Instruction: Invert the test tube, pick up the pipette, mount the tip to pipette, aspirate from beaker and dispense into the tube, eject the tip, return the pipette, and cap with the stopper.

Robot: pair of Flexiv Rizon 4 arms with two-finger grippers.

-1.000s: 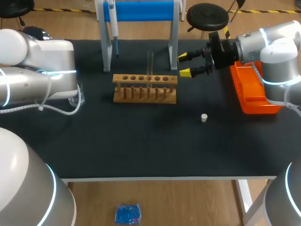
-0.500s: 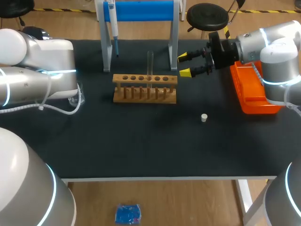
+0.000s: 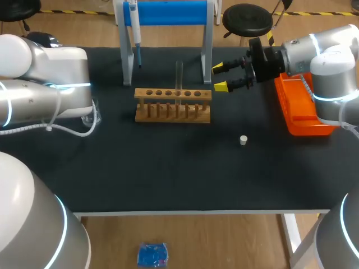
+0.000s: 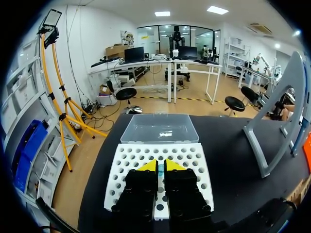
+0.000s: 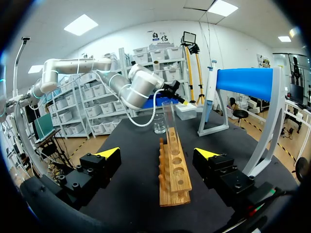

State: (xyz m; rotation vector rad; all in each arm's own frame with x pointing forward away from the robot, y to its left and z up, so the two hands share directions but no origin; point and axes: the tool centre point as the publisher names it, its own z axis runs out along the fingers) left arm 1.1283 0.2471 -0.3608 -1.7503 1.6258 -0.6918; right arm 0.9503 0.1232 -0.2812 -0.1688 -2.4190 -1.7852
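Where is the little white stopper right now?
In the head view, the stopper lies alone on the table, right of middle, between the wooden rack and the orange tray but nearer the front.

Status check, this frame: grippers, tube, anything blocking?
Left gripper shut, over tip box. Right gripper open, at end of rack. Test tube upright in it; pipette on stand. Nothing blocking the tube.

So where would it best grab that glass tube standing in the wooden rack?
Probably the bare upper part of the test tube, above the wooden rack. It stands upright, its lower end sunk in a hole, so only that part is free. The open right gripper sits off the rack's right end, so coming in sideways from there looks easiest.
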